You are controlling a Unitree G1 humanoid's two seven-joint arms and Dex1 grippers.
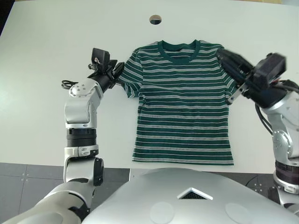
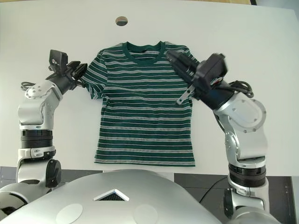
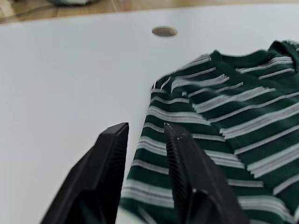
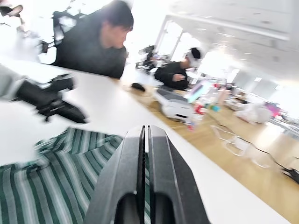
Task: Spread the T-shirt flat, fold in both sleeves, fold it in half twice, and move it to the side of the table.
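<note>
Sleeve folding is looking like the step in hand. T-shirt (image 1: 182, 107) is lying flat on the white surface (image 1: 46, 37), collar (image 1: 179, 46) pointing away from the robot, hem (image 1: 182, 161) sitting close to the near edge. No big wrinkles are showing, so I'm reading the spreading as done.

Left gripper (image 1: 119, 70) is sitting low at the outer edge of the left sleeve (image 1: 131, 79), jaws slightly apart. In the wrist view the cloth is lying just ahead of the tips, not between them. Right gripper (image 2: 173, 56) is hovering raised over the right shoulder, jaws pressed together, nothing showing between them. Right sleeve (image 1: 229, 88) is lying partly under it.

Doing it well, my take:
- Left jaws are needing to slide onto the cuff and pinch both layers of the sleeve, not the body panel.
- Lift should be staying low, carrying the cuff inward over the chest so the crease is running along the side seam.
- Right jaws are needing to part and drop to the cuff before any pinch; closing from up there is catching nothing.
- Any sideways drag is risking shifting the whole T-shirt and undoing the flat lay.

Room:
- Bare surface is running wide on both sides and beyond the collar, so either side is working for the final move.
- Round hole (image 1: 155, 19) is sitting beyond the collar, well apart from the cloth.
- Near edge is the tight side. Pulling toward the robot is risking the hem going over it.
</note>
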